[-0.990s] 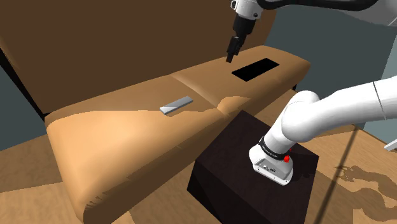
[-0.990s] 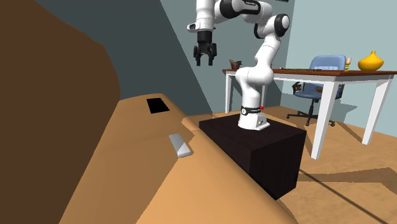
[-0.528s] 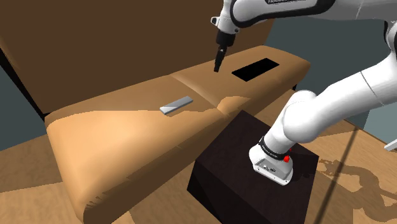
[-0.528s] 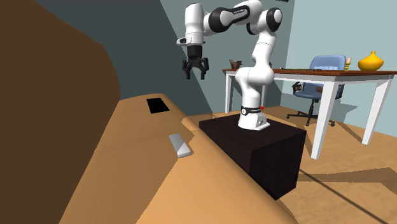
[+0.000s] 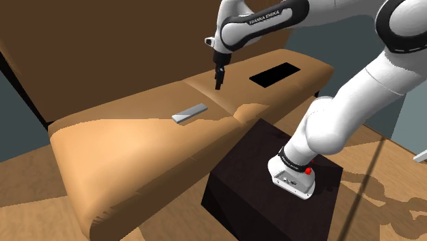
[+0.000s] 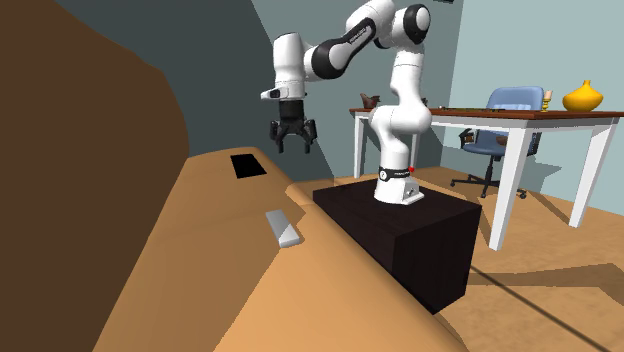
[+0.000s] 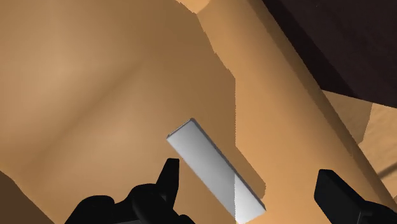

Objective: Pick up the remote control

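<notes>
The claw (image 5: 218, 85) hangs wide open above the sofa (image 5: 123, 147), apart from the grey remote control (image 5: 189, 113). I'd call this the approach; next it must drop astride the remote's narrow sides.

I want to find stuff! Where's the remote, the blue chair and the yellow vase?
remote (image 5: 189, 113), shoulder view, middle of its flat top.
blue chair (image 6: 515, 99), second exterior view, its backrest.
yellow vase (image 6: 583, 98), second exterior view, its round belly.
</notes>
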You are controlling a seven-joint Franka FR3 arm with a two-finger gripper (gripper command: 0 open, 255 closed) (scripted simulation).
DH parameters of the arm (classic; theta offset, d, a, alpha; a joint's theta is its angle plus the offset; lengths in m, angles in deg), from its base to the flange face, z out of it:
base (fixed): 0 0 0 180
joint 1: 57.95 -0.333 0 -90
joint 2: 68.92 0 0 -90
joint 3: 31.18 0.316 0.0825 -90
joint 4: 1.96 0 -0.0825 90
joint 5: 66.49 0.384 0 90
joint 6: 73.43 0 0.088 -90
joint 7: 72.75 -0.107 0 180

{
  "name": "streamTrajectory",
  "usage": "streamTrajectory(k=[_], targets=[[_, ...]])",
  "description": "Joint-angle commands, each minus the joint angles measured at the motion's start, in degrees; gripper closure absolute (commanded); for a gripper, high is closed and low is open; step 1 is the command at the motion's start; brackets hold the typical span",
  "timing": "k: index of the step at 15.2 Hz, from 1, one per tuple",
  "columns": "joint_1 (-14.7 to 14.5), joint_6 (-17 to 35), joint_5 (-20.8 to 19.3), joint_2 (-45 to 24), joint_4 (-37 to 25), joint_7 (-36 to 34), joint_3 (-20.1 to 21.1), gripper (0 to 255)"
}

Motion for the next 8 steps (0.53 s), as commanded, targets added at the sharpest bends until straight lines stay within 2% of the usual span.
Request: streamTrajectory(k=[1,8], targets=[[-0.92,2.57,1.19,-4.66,-1.62,4.34,-0.37,0],[-2.84,9.65,5.61,-19.41,-7.44,17.44,1.32,0]])
